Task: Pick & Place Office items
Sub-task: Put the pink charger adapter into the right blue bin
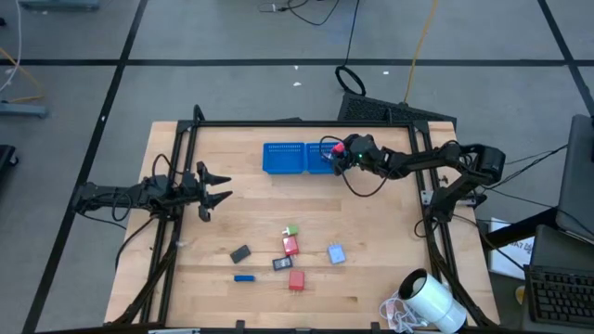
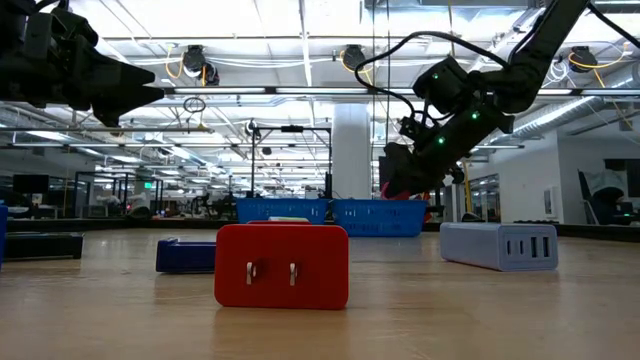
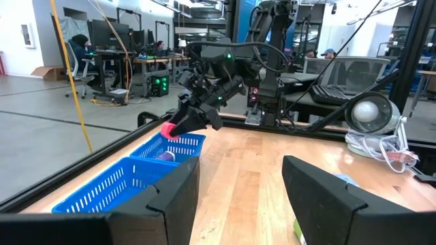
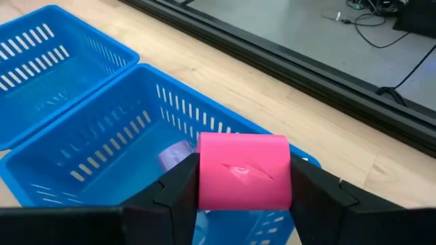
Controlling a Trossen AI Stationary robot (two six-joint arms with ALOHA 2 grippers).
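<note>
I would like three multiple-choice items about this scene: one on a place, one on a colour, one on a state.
1. The right hand is over:
A. the blue tray's right compartment
B. the white cylinder
C. the left table edge

2. The piece held by the right hand is:
A. green
B. pink
C. grey

3. The left hand is:
A. shut on a block
B. open and empty
C. out of view

Key: 1 A, the right wrist view shows that compartment below; 2 B, pink between the fingers; 3 B, fingers apart, nothing between.
</note>
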